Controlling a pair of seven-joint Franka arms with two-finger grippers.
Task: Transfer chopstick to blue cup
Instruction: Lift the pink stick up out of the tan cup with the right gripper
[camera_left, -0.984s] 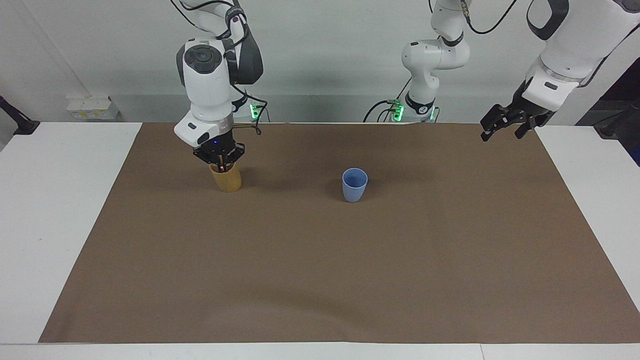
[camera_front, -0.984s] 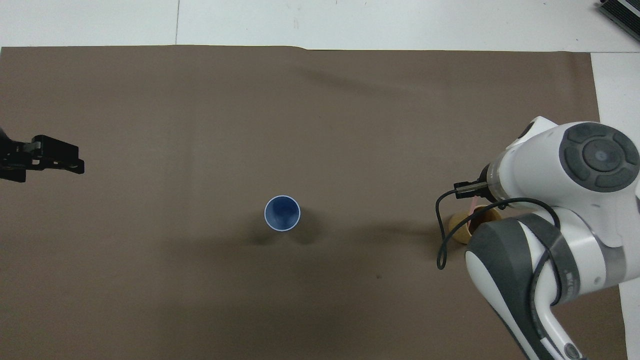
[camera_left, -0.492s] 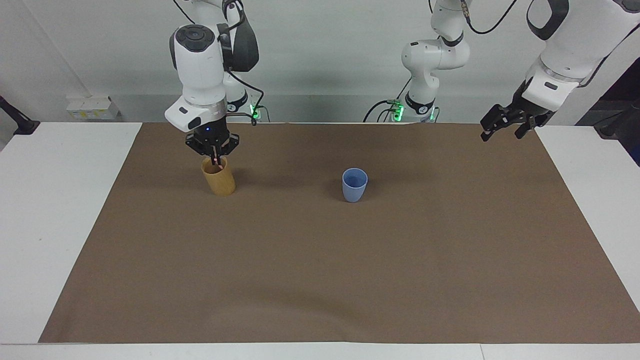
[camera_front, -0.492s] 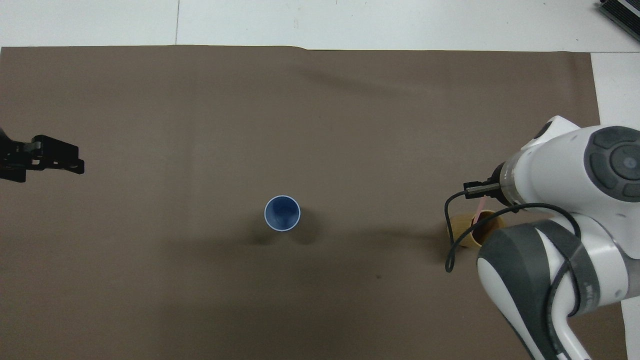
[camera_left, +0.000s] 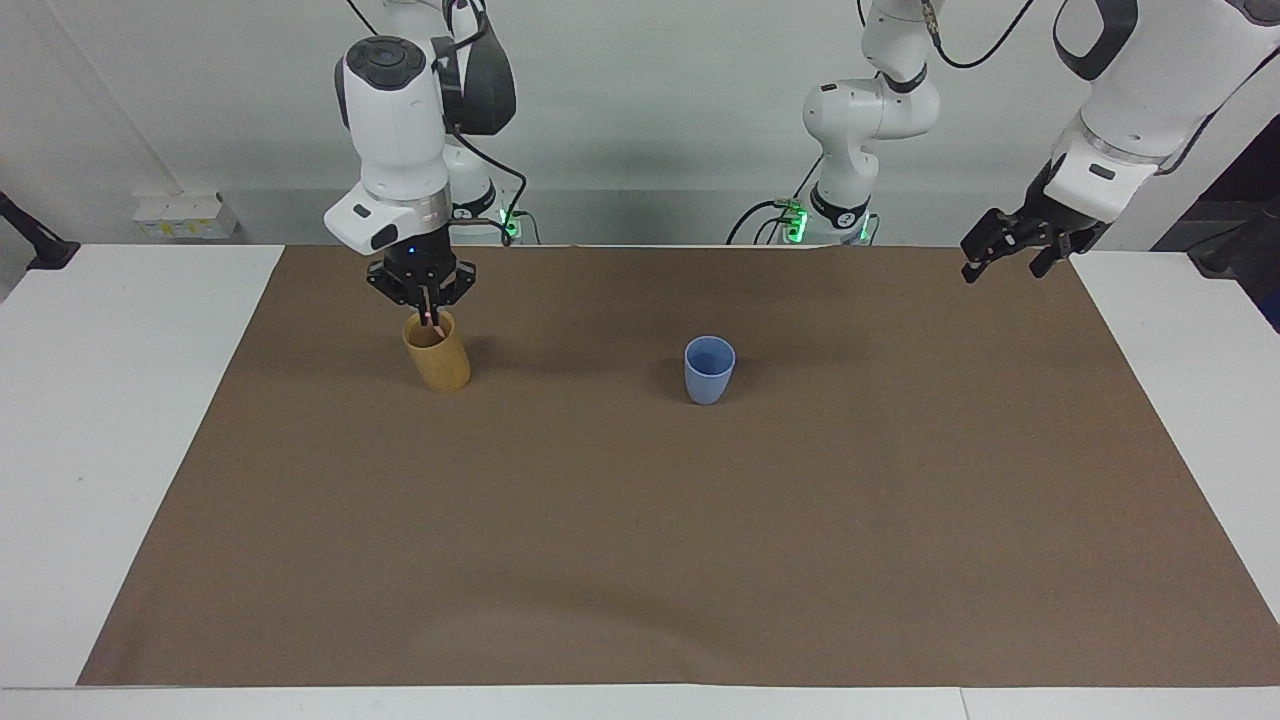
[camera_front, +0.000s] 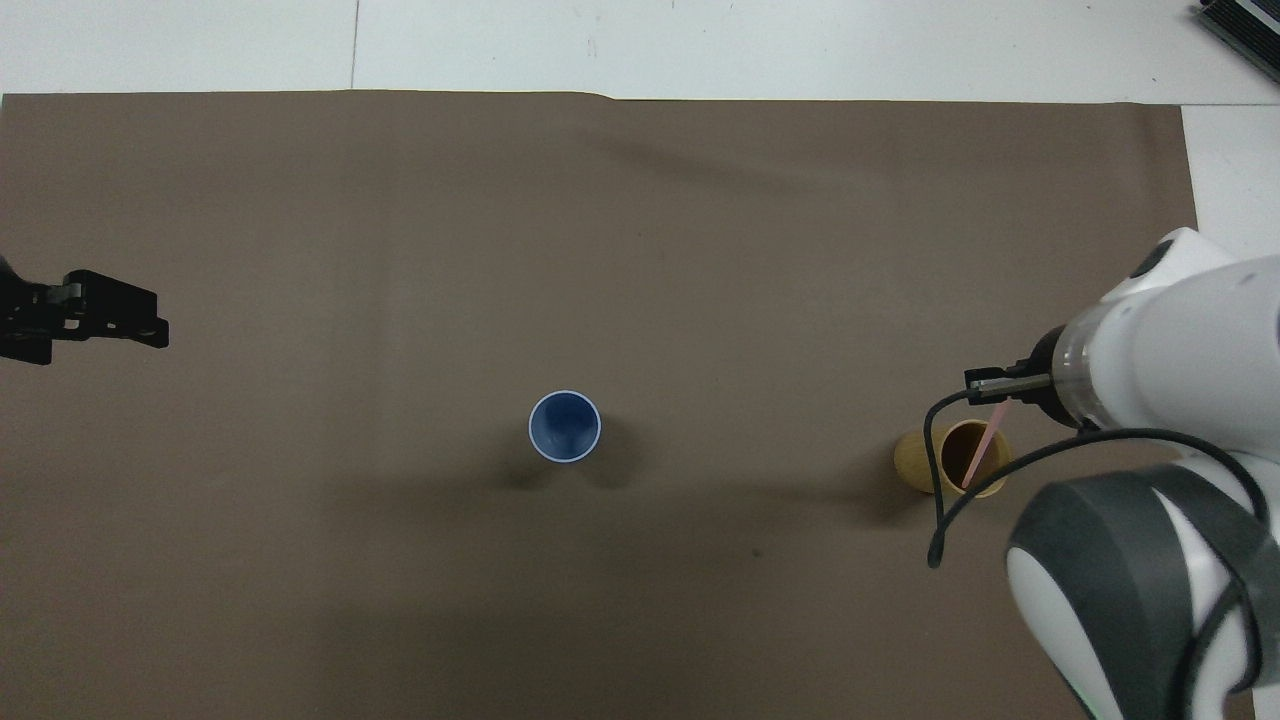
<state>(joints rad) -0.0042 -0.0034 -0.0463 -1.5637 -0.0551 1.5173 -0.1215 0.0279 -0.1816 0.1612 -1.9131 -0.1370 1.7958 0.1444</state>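
The blue cup (camera_left: 709, 370) (camera_front: 565, 426) stands upright near the middle of the brown mat. Toward the right arm's end stands a tan cup (camera_left: 437, 365) (camera_front: 915, 462). My right gripper (camera_left: 424, 300) hangs just above its rim, shut on the top of a thin pink chopstick (camera_left: 430, 318) (camera_front: 983, 452). The stick's lower end still reaches into the tan cup. In the overhead view the right arm's wrist covers the gripper itself. My left gripper (camera_left: 1005, 262) (camera_front: 140, 325) waits open in the air over the mat's edge at the left arm's end, holding nothing.
A brown mat (camera_left: 640, 550) covers most of the white table (camera_left: 120, 420). White table shows at both ends and along the edge farthest from the robots. A black cable (camera_front: 935, 500) loops from the right wrist beside the tan cup.
The right gripper has risen with the chopstick, drawing it partly out of the tan cup. The tan cup has shifted a little toward the right arm's end. The left arm stayed still.
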